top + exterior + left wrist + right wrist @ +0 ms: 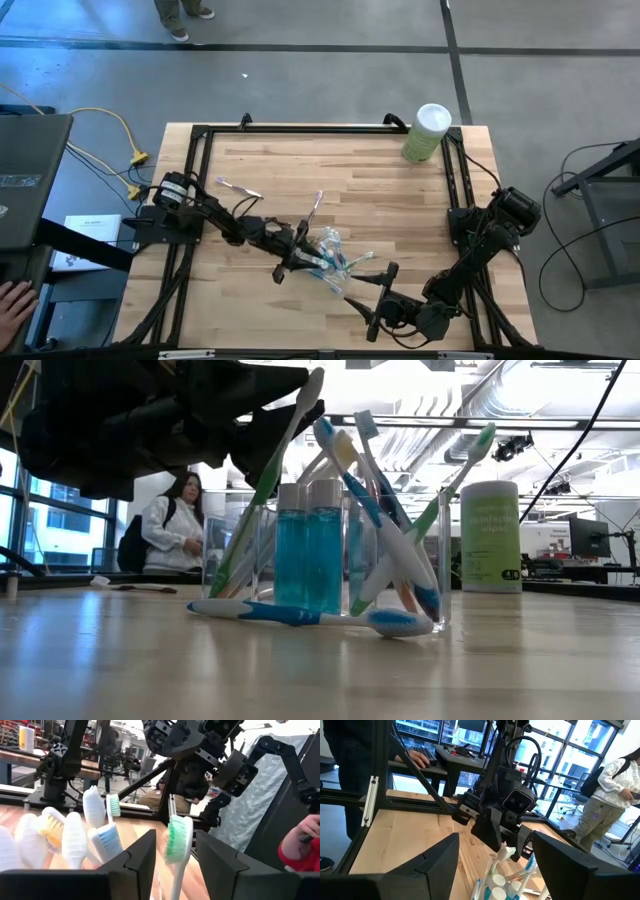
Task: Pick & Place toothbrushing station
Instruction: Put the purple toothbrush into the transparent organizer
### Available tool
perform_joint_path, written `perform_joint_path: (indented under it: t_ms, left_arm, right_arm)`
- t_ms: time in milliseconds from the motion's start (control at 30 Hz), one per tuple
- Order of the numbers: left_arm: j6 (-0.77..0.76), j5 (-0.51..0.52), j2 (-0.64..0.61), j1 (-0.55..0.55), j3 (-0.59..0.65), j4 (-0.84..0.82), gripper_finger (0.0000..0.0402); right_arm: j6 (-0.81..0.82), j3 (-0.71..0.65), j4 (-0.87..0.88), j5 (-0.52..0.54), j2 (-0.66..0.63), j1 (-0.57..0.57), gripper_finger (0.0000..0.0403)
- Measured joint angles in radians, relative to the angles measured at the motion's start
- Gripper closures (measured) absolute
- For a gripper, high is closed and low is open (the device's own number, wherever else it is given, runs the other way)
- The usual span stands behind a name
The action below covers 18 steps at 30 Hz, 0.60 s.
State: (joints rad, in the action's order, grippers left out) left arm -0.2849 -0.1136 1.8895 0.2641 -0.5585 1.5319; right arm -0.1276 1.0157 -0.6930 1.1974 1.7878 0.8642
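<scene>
Pale wood planks make up the surface point(380, 190) in the high view. Near the middle of its near half stands the clear cup point(332, 252) crowded with toothbrushes. The left pincer point(298, 258) sits just left of the cup, touching the brush cluster. The right pincer point(378, 300) waits near and to the right of it, apart from it. Two loose brushes lie to the far left of the cup, and a pale-green canister point(428, 131) stands at the far right corner.

In the low view the cup point(345, 550) stands upright, holding two teal bottles point(308, 545) and leaning brushes. A blue-and-white toothbrush point(300, 615) lies flat in front of it. The dark left arm looms over a green-handled toothbrush point(262, 485).

The left wrist view shows the pincer point(176, 857) partly open, the green-bristled brush head point(177, 837) standing between its fingers; whether the pads press on it I cannot tell.

The right wrist view shows the right pincer point(492, 865) partly open, holding nothing, looking at the cup point(505, 880) and the left arm.

The risk, as I judge it: the cup is light and top-heavy, so a sideways tug on the leaning brush could tip it and scatter the rest.
</scene>
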Motion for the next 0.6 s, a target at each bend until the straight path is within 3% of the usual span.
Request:
perform_joint_path:
  t_ms: [233, 367, 467, 600]
  left_arm:
    - [-0.001, 0.007, -0.105, -0.044, 0.073, -0.015, 0.0265]
    - [-0.001, 0.012, -0.224, -0.06, 0.147, -0.063, 0.0265]
    - [0.0, 0.048, -0.384, -0.076, 0.187, -0.319, 0.0265]
    - [0.006, 0.197, -0.638, -0.099, 0.17, -0.896, 0.0265]
  right_arm:
    - [0.0, 0.0, 0.0, -0.002, 0.0, 0.0, 0.016]
    - [-0.008, 0.0, 0.001, -0.002, 0.0, 0.0, 0.016]
    - [-0.019, 0.0, 0.0, -0.002, 0.0, 0.0, 0.016]
    - [-0.034, 0.0, 0.007, -0.002, 0.0, 0.0, 0.016]
